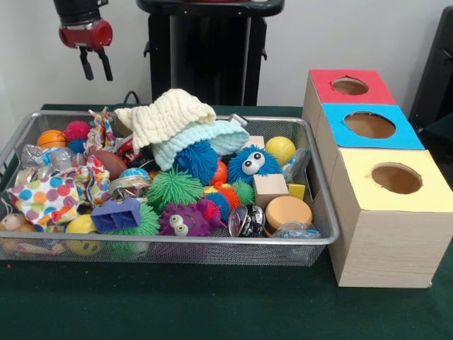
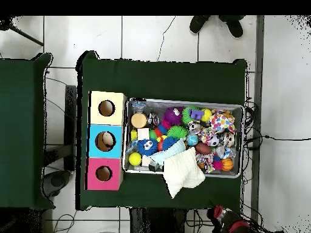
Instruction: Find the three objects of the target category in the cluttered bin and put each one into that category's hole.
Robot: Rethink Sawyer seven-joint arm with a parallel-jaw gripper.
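A wire mesh bin (image 1: 212,241) (image 2: 182,101) is heaped with toys. On top lie a cream knitted cloth (image 1: 166,113) (image 2: 182,173) and a pale blue cloth (image 1: 205,138). Below them are a blue fuzzy toy with eyes (image 1: 251,164), a green spiky ball (image 1: 173,188), a purple spiky toy with eyes (image 1: 182,219), a yellow ball (image 1: 280,149), a wooden block (image 1: 270,188) and an orange disc (image 1: 287,211). My gripper (image 1: 95,65) (image 2: 228,221) hangs open and empty, just beyond the bin's far left corner in the front view.
Three wooden boxes with round holes stand in a row beside the bin: red (image 1: 375,95) (image 2: 94,182), blue (image 1: 407,138) (image 2: 95,148) and yellow (image 1: 368,195) (image 2: 96,97). A polka-dot cloth (image 1: 46,198), a small orange ball (image 1: 51,138) and a purple block (image 1: 117,214) fill the bin's left side.
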